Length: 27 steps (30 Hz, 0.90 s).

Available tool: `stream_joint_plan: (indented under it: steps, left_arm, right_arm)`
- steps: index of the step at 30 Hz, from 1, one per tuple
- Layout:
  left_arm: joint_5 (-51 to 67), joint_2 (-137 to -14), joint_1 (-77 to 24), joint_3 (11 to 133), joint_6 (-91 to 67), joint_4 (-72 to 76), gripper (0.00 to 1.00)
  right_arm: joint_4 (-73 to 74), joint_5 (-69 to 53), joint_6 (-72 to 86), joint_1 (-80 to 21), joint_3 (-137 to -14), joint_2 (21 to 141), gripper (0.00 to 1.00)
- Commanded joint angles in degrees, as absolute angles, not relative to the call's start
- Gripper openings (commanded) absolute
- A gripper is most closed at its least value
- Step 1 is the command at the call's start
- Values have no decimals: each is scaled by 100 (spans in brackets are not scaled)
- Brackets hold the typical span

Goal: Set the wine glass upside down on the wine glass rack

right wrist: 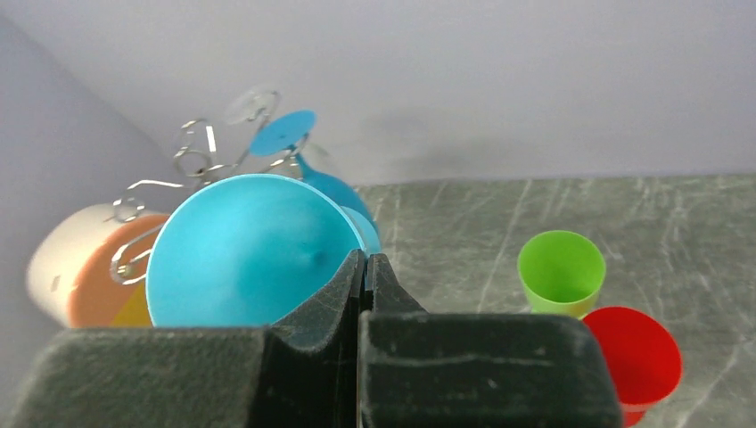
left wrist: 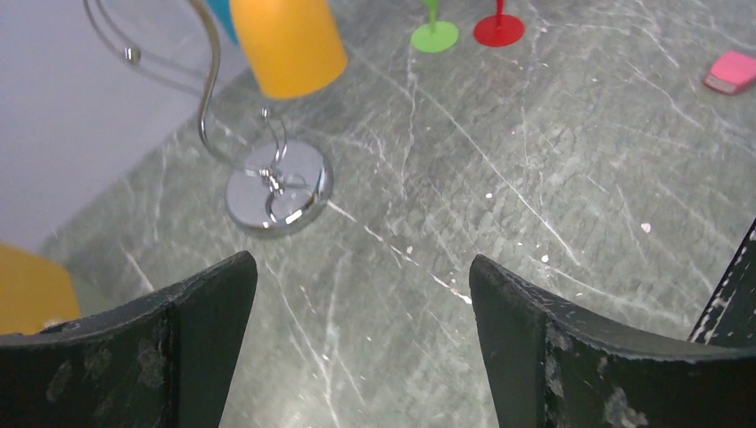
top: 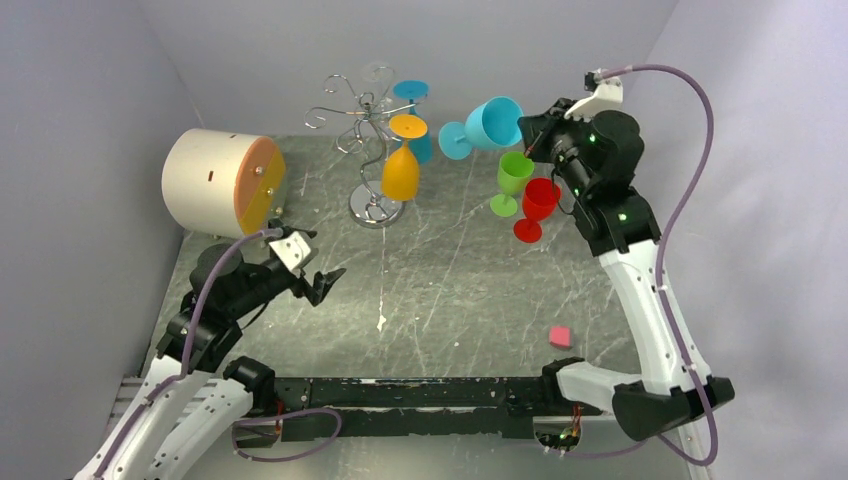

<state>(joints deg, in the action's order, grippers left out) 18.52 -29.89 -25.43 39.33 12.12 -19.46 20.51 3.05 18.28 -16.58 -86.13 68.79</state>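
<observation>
Polished chrome wire of the wine glass rack (top: 376, 207) gleams over a scratched, marble-patterned grey tabletop (top: 450, 290). The light blue wine glass (top: 492, 124) looks like smooth matt plastic. The left gripper's (left wrist: 361, 294) black fingers (left wrist: 544, 348) are scuffed.

White arm shells (top: 650, 300), black joints (top: 600, 150), scuffed black claws (left wrist: 361, 294), looping purple cables (top: 655, 67), green lights (top: 621, 215).

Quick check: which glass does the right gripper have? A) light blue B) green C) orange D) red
A: the right gripper is shut on the rim of the light blue glass, which is held aloft and tipped on its side.
</observation>
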Motion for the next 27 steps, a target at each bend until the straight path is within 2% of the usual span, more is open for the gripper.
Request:
stream_joint_plan:
  steps: [1,6,10,16,23,27]
  left_arm:
    - [2856,-3014,-2514,4299,2541,-1523,94]
    - [3416,-2960,-2516,4467,3572,-1494,95]
    - [3766,-2858,-2516,4554,4542,-1697,90]
    - [3885,-2603,-2514,4530,5198,-1750,91]
    - [3961,-2767,-2514,4787,5774,-2305,87]
    - [4248,-2849,-2514,4792,6020,-2666,84]
  right_arm:
    - [1902,-398,2073,-1653,-8482,6371,0]
    - [1713,-1381,2277,-1675,-8409,6155,0]
    - [1351,-2277,2592,-1714,-8220,6123,0]
    - [1041,-3470,3016,-1975,-8201,6379,0]
    - [2090,-3945,2313,-2919,-8818,7274,0]
    - [2104,-4080,2288,-3037,-8699,7433,0]
